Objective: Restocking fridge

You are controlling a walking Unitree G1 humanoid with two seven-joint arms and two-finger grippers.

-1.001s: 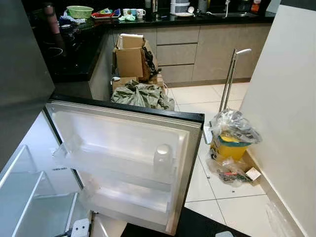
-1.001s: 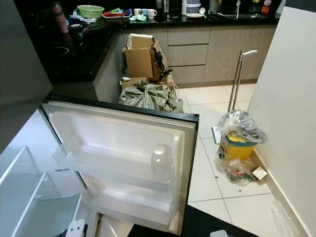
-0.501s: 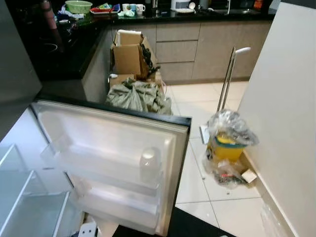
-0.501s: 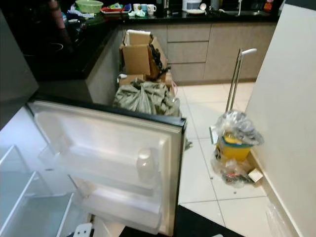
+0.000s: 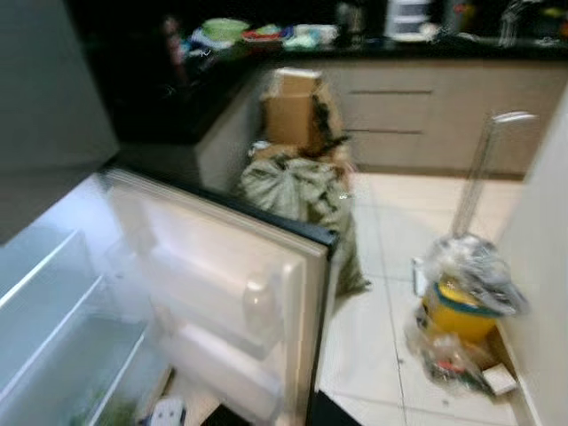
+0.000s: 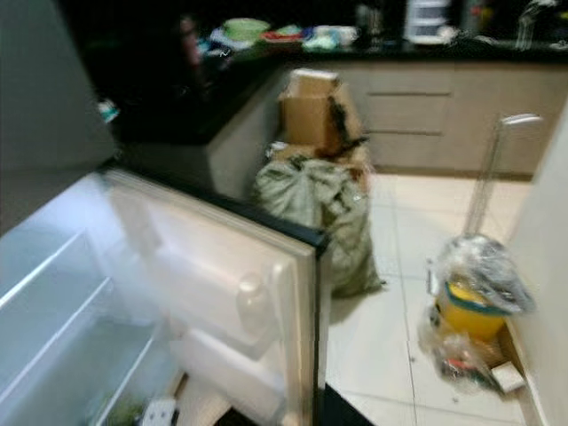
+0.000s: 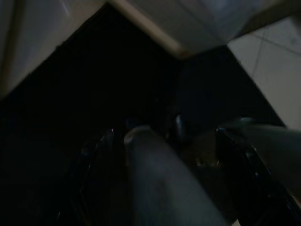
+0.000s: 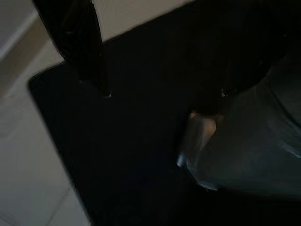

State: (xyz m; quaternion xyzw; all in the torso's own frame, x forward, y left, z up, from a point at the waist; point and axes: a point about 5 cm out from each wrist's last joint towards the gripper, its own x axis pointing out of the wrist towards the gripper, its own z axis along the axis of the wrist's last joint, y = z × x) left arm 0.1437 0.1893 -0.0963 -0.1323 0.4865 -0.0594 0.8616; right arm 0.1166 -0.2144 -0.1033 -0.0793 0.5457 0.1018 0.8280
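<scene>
Here: fridge door [image 5: 222,266] open | green sack [image 5: 297,186] behind it | both jaws' state indiscernible

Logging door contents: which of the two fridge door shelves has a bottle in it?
The upper door shelf: a clear bottle stands at its outer end. The lower door shelf looks bare.

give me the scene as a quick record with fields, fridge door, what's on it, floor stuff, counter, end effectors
view: blurred, head camera looking down into a kitchen
fridge door: open, white inner side facing up toward the camera
bottle: clear, standing in the door shelf
fridge shelves: mostly bare
sack: greenish, on the floor beyond the door
boxes: cardboard, stacked behind the sack
bin: yellow, plastic-lined, by the right wall
counter: dark, with a green bowl
left end effector: hangs low in shade
right end effector: over a dark mat
</scene>
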